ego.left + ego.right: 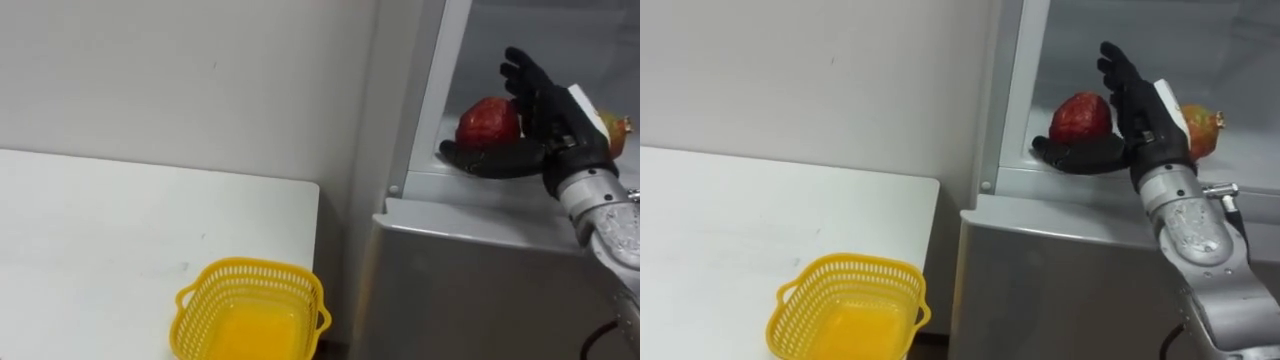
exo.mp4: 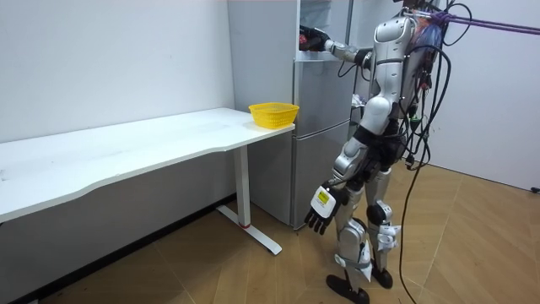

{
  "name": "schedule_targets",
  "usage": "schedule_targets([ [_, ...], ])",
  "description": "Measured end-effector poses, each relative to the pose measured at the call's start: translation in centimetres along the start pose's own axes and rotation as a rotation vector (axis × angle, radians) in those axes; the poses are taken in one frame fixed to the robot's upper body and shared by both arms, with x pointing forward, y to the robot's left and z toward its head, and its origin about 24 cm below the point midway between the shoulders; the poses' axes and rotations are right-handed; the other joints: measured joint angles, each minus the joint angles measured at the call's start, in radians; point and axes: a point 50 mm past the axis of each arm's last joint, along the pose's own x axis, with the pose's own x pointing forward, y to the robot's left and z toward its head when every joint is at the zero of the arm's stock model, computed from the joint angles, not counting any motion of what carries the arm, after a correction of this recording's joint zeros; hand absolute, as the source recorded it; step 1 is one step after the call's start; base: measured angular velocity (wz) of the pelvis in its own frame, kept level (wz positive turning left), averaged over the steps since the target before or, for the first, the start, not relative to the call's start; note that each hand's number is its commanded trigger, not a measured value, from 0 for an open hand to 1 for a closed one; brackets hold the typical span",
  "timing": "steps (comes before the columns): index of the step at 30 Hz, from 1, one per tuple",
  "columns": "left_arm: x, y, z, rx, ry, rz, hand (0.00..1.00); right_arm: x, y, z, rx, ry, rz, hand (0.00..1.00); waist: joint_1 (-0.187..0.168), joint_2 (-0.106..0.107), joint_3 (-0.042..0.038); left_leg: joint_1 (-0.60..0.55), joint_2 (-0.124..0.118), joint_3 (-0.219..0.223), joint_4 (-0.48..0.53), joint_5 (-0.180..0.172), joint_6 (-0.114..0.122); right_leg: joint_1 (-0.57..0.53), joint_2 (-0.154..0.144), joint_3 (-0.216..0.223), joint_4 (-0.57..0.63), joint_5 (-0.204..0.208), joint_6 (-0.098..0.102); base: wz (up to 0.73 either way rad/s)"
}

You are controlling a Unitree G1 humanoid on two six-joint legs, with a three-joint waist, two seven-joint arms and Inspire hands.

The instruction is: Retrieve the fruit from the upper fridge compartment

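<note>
The red fruit [image 1: 488, 122] is sitting on the shelf of the fridge's open upper compartment, near the front edge. At the left, a white table [image 1: 110, 230] is standing against a pale wall. A yellow plastic basket [image 1: 248, 268] is resting on the table corner nearest the fridge. Just beside the table, the grey fridge [image 1: 470, 285] is standing with its lower door shut. The robot is standing upright in front of it, reaching its right arm up into the upper compartment. The right hand [image 1: 552, 112] is hovering just right of the red fruit, fingers straight and pointing upward, thumb spread wide along the shelf before the fruit's base. The hand is not closing round the fruit, and whether it is touching it cannot be told. Further right, behind the hand, a second fruit [image 1: 620, 135], yellow and red, is lying on the same shelf. In the room view the left hand [image 2: 319, 216] is hanging by the thigh, fingers loose.
</note>
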Motion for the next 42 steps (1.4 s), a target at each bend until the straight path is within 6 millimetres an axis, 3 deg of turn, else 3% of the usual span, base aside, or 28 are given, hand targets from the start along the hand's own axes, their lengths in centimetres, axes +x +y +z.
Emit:
schedule_targets([
  [8,-0.1,0.4,-0.8,0.004,0.051,-0.041,0.00,1.1,-0.4,-1.2,0.053,0.100,0.066,0.00,-0.002,-0.007,-0.0006,0.007,0.002,0.000,0.004,0.000,0.000,0.009,0.006,0.006,0.001,0.000,0.000,0.00],
  [9,-0.1,0.5,-0.9,0.004,0.060,-0.045,0.00,1.0,-0.3,-1.3,0.053,0.108,0.076,0.47,-0.002,-0.008,-0.0011,0.007,0.002,0.000,0.005,0.000,0.000,0.009,0.006,0.007,0.001,0.000,0.000,0.00],
  [10,-0.2,0.5,-1.0,0.004,0.064,-0.047,0.00,1.0,-0.3,-1.4,0.053,0.113,0.082,0.56,-0.001,-0.009,-0.0021,0.007,0.001,0.000,0.005,0.000,0.000,0.009,0.006,0.007,0.001,0.001,0.000,0.00],
  [11,-0.2,0.5,-1.0,0.004,0.070,-0.048,0.00,1.0,-0.3,-1.4,0.052,0.123,0.092,1.00,0.000,-0.011,-0.0034,0.008,0.001,0.000,0.006,0.000,0.000,0.010,0.006,0.007,0.002,0.001,0.000,0.00],
  [25,-0.2,0.5,-1.1,0.003,0.083,-0.057,0.00,1.2,-1.1,-1.6,0.011,0.166,0.142,1.00,0.004,-0.017,-0.0037,0.012,0.001,0.000,0.003,0.000,0.000,0.009,0.006,0.012,0.002,0.001,0.000,0.00],
  [36,-0.1,0.7,-1.0,0.003,0.082,-0.048,0.00,1.9,-0.9,0.4,-0.041,0.099,0.121,1.00,0.002,-0.015,-0.0023,-0.005,0.002,0.003,0.003,0.000,0.000,-0.010,0.007,0.017,0.001,0.001,0.000,0.00],
  [42,0.0,1.1,0.1,0.003,0.053,-0.017,0.00,1.9,-0.3,2.0,-0.124,0.044,0.123,1.00,-0.005,-0.012,-0.0032,-0.014,0.000,0.003,0.006,0.001,0.001,-0.021,0.005,0.015,0.000,0.001,0.000,0.00],
])
